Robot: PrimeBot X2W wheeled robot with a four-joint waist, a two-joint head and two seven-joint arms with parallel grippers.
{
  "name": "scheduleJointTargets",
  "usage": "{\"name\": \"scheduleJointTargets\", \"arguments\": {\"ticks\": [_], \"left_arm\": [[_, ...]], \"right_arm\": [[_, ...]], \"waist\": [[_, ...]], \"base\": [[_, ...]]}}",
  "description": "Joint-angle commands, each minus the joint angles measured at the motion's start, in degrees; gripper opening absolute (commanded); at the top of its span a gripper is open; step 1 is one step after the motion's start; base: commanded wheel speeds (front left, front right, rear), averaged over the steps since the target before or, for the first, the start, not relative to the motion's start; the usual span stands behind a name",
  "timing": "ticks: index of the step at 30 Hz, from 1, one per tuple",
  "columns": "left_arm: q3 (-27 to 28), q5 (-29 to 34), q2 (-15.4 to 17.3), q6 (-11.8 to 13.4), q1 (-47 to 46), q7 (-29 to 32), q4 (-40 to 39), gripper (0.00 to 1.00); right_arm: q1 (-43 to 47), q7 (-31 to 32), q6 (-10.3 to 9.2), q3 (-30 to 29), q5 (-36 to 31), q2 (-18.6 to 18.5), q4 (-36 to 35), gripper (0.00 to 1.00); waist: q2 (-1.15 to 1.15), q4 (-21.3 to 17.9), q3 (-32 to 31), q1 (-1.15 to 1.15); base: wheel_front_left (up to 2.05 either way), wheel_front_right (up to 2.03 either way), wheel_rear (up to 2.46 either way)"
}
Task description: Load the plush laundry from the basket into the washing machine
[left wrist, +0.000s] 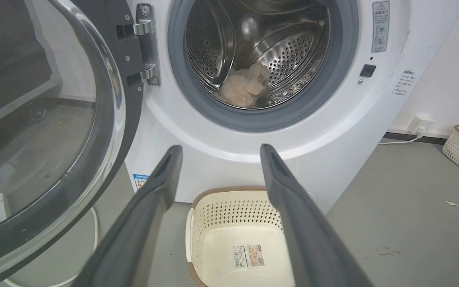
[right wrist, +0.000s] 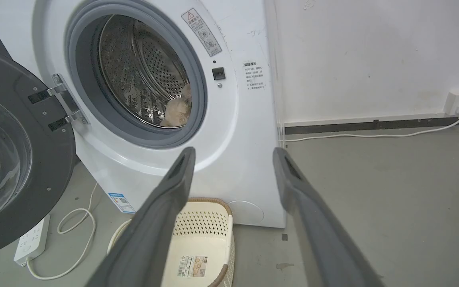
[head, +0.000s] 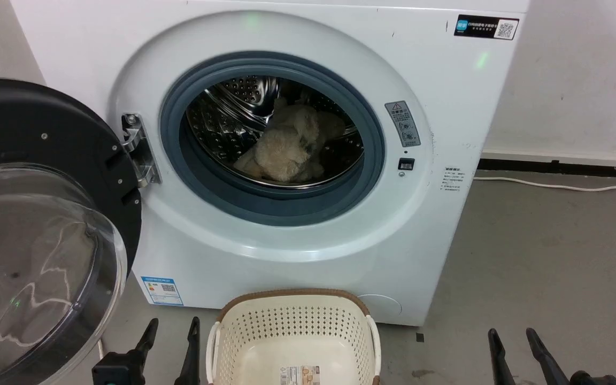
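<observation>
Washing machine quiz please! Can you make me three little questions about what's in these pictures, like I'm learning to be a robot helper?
1. True or false: the fluffy toy is lying inside the washing machine.
2. What is in the basket? A) a towel B) just a sticker on its bottom C) the fluffy toy
3. Fill in the gap: the washing machine's round door is swung ___.
Key: 1 true; 2 B; 3 open.
</observation>
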Motion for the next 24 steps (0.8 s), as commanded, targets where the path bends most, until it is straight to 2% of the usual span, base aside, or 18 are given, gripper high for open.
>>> {"name": "scheduleJointTargets", "arguments": {"ticks": [1,2,3,24], "left_arm": [[0.01,0.39,0.21,0.23,0.28,-0.2,-0.22,1.0],[0.05,0.29,0.15,0.21,0.22,-0.4,-0.26,1.0],[0.01,0.0,0.01,-0.01,-0.02,-0.08,-0.03,0.0],[2.17,3.12,-1.93,-1.47,-0.91,1.09,-0.24,0.0]], "right_arm": [[0.22,-0.42,0.05,-0.01,0.03,-0.04,0.08,1.0],[0.18,-0.44,0.05,0.01,0.04,-0.04,0.11,1.0],[-0.02,0.0,0.0,0.0,-0.01,0.0,0.04,0.0],[-1.6,2.06,0.01,-0.08,-1.98,-0.01,-0.61,0.0]], "waist": [[0.0,0.04,0.03,0.0],[0.0,0.06,0.06,0.0],[0.0,0.06,0.07,0.0],[0.0,-0.19,0.79,0.0]], "base": [[0.0,0.0,0.0],[0.0,0.0,0.0],[0.0,0.0,0.0],[0.0,0.0,0.0]]}}
